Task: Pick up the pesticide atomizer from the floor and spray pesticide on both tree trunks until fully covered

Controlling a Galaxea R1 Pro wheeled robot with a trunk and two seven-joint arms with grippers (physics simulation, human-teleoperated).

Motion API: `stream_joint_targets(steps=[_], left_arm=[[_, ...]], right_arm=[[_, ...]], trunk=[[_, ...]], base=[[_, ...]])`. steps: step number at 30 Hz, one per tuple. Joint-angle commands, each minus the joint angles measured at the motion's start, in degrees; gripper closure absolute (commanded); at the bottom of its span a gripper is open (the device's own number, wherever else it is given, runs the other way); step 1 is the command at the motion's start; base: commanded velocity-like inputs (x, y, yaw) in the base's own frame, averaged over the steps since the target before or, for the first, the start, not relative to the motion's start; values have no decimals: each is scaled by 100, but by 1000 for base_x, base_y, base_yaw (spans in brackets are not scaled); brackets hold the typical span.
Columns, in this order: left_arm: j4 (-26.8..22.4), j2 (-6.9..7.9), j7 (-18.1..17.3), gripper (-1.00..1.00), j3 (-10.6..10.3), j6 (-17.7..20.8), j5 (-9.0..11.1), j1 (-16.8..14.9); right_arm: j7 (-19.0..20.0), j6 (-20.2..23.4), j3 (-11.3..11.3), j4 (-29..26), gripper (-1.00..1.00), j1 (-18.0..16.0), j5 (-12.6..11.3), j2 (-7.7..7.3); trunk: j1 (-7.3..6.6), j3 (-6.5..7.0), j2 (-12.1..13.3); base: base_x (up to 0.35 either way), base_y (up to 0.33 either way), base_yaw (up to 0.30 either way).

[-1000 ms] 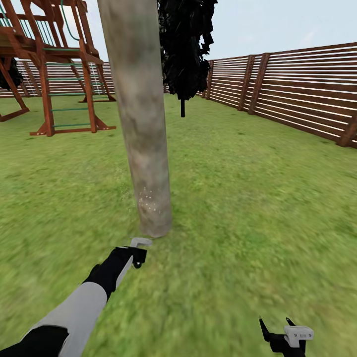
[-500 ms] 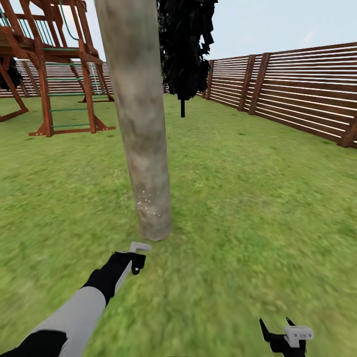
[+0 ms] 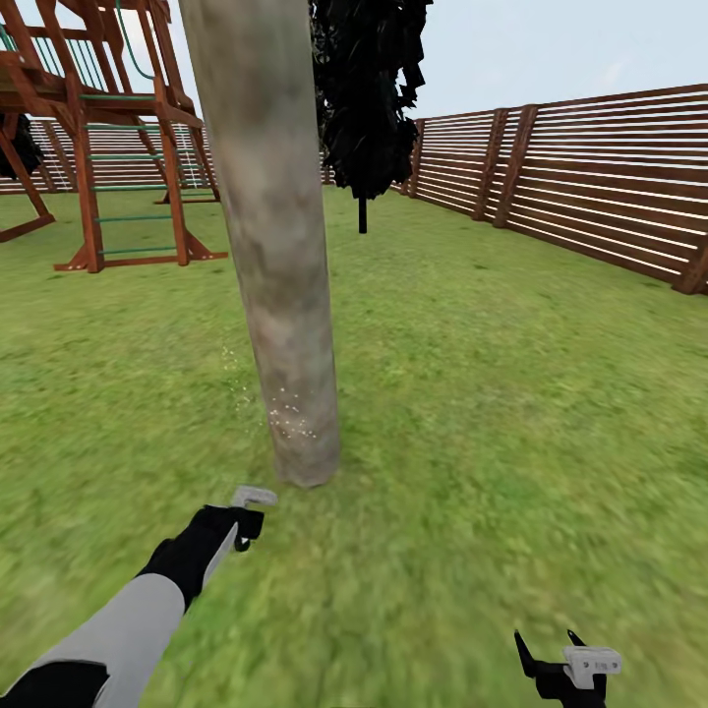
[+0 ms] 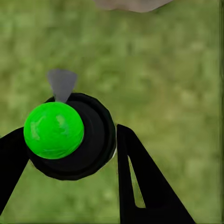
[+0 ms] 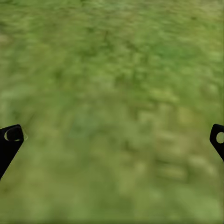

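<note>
A thick beige-grey tree trunk (image 3: 285, 246) rises from the grass floor (image 3: 472, 413) just ahead of me. White pesticide specks (image 3: 291, 420) dot its lower part, and a few drift in the air to its left. My left gripper (image 3: 246, 513) hovers low in front of the trunk's base, shut on the pesticide atomizer (image 3: 253, 497). In the left wrist view the atomizer (image 4: 70, 137) is a dark round bottle with a bright green dot, held between the black fingers (image 4: 140, 177), with the left gripper (image 4: 70, 149) closed around it. My right gripper (image 3: 565, 667) hangs open over grass, empty (image 5: 114, 137).
A brown slat fence (image 3: 590, 187) runs along the right and back. A wooden play frame with a ladder (image 3: 118, 138) stands at the back left. A dark-leaved tree on a thin stem (image 3: 366, 98) stands behind the trunk. Grass lies open to the right.
My left arm has drawn back and to the left with the atomizer, a little away from the trunk's base. More white specks now float left of the trunk. The right gripper has not moved.
</note>
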Motion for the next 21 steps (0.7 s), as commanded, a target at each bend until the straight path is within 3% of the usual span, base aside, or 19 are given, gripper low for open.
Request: stream_joint_targets(steps=[1, 3, 7, 10, 11, 12, 14, 16, 18, 21], left_arm=[[2, -23, 0, 100, -4, 2, -4, 0], [12, -144, -5, 100, -8, 3, 16, 1], [4, -576, -10, 100, -15, 3, 13, -2], [2, -505, -9, 100, 1, 7, 2, -42], [1, -394, -9, 100, 5, 8, 1, -47], [-31, -158, -9, 100, 8, 9, 9, -64], [-66, -53, -2, 100, 6, -1, 18, -70], [-113, -100, 0, 100, -11, -7, 16, -72], [-460, -352, -12, 100, -16, 4, 14, -80], [-756, -503, -20, 100, -24, 15, 27, -88]], right_arm=[[0, 0, 0, 0, -100, 0, 0, 0], [0, 0, 0, 0, -100, 0, 0, 0], [0, 0, 0, 0, -100, 0, 0, 0], [0, 0, 0, 0, -100, 0, 0, -5], [0, 0, 0, 0, -100, 0, 0, -4], [0, 0, 0, 0, -100, 0, 0, -1], [0, 0, 0, 0, -100, 0, 0, -1], [0, 0, 0, 0, -100, 0, 0, -2], [0, 0, -2, 0, -100, 0, 0, -4], [0, 0, 0, 0, -100, 0, 0, -6]], trunk=[[0, 0, 0], [0, 0, 0], [0, 0, 0], [0, 0, 0], [0, 0, 0], [0, 0, 0], [0, 0, 0], [0, 0, 0], [0, 0, 0], [0, 0, 0]], base=[[0, 0, 0], [0, 0, 0], [0, 0, 0], [0, 0, 0], [0, 0, 0], [0, 0, 0], [0, 0, 0], [-25, 0, 0], [-263, 0, 0], [-91, 0, 0]])
